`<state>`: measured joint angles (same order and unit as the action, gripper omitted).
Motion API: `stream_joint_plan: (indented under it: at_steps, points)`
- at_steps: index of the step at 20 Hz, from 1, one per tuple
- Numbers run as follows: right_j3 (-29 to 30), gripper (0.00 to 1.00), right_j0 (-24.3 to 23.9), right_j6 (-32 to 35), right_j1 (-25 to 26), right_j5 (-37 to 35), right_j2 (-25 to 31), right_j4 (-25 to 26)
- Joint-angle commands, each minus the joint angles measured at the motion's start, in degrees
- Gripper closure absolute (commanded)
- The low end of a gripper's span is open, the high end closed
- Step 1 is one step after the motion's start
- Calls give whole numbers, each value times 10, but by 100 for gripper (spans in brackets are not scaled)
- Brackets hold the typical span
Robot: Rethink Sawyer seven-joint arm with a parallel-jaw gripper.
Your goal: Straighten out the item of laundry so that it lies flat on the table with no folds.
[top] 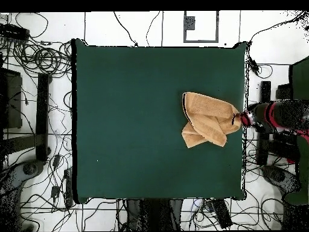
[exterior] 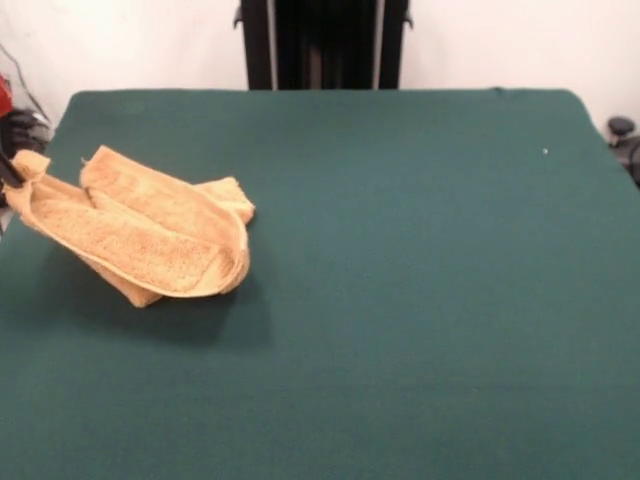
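The golden tan towel [exterior: 150, 235] lies crumpled and folded over itself on the green table [exterior: 420, 280], near the left edge in the front view. In the overhead view the towel [top: 208, 118] is near the right edge of the table [top: 133, 121]. My gripper [top: 239, 118] reaches in from the right there, at the towel's corner by the table edge. In the front view only a dark tip of the gripper [exterior: 10, 172] shows at the left edge, at the towel's raised corner. It looks shut on that corner.
The robot's black pedestal [exterior: 322, 45] stands behind the far edge. The red and black arm [top: 277, 116] hangs over the floor beside the table. Cables [top: 42, 57] and equipment lie on the floor around the table.
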<state>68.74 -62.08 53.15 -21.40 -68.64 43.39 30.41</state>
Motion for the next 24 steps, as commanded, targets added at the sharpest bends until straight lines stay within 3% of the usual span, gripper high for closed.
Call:
stream_joint_plan:
  at_steps: [1, 3, 4, 15, 24]
  points:
    - [36, 100, 35, -146, -5, 7, 12, 35]
    - [34, 100, 37, -147, -6, 3, 11, 38]
    - [35, 0, 37, -148, -6, 1, 12, 42]
    - [44, 0, 43, -140, -15, -5, 16, 42]
    - [164, 0, 60, 1, -96, 48, -3, 32]
